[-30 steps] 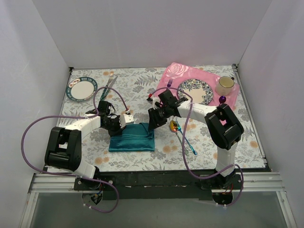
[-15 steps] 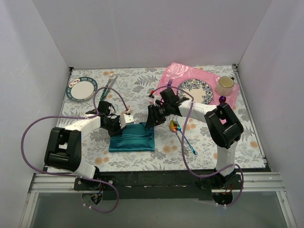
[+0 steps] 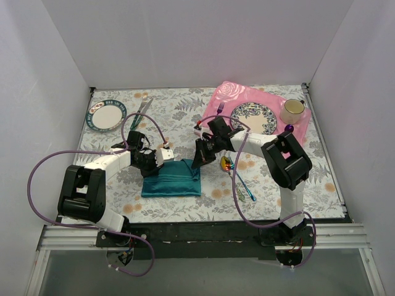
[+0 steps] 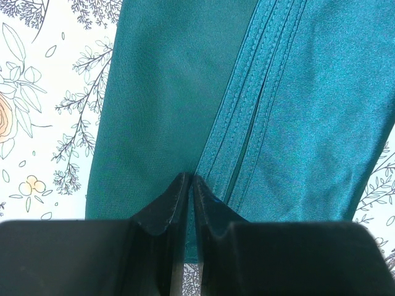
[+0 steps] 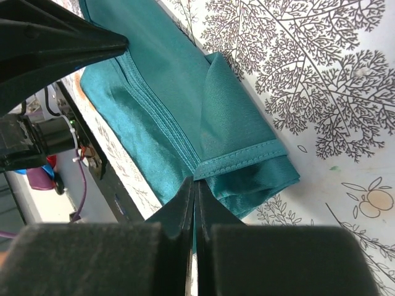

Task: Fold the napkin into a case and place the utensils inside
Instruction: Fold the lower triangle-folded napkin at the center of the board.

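Both grippers point(image 4: 188, 180) point(image 5: 194, 185) pinch the napkin point(image 4: 308, 105) hem.

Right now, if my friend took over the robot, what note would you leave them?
The left fingers are shut on the napkin hem.
The right fingers are shut on its far right corner.
The napkin lies folded into a rectangle between the arms; the utensils lie just right of it, outside.
Done: early folds.
Left: finish the case, slide both utensils inside.

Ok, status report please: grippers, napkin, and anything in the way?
Left gripper shut on the napkin hem. Right gripper shut on its folded corner. Napkin lies folded on table. Utensils beside it, nothing blocking.
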Controlling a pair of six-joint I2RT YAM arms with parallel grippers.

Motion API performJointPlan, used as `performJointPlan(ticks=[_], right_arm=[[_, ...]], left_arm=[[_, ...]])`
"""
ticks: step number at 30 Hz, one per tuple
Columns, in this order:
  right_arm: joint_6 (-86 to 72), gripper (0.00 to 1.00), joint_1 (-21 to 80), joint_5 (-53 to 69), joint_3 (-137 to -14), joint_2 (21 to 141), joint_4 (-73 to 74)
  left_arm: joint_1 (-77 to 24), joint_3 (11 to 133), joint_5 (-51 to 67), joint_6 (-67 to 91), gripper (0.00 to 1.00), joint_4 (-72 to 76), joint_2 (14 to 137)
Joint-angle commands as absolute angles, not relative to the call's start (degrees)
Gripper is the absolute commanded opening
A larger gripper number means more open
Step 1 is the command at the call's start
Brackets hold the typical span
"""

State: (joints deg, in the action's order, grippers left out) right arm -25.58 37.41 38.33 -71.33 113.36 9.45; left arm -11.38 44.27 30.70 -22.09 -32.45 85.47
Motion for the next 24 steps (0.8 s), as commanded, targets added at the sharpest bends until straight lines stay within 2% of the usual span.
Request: performJointPlan(ticks=[1,10,16,24], right_arm=[[-23.6,0.01,36.7,39.9,-69.9,111.4,11.3],[-17.6,0.01,35.9,39.6,-68.7,113.0,14.6],[-14.8,0.01,35.9,37.8,-70.3,115.7,15.7],[-10.5,0.01,35.1,31.8,-73.8,119.0,17.0]], left_arm=[[-11.6,44.0,30.9,-21.8,0.08,-32.9,82.8],[-11.4,44.4,32.3,-19.8,0.17,-35.2,79.7],[-10.7,46.2,36.8,-14.7,0.19,-36.4,77.8],[-8.7,49.0,39.1,-1.3,0.21,-32.2,84.4]])
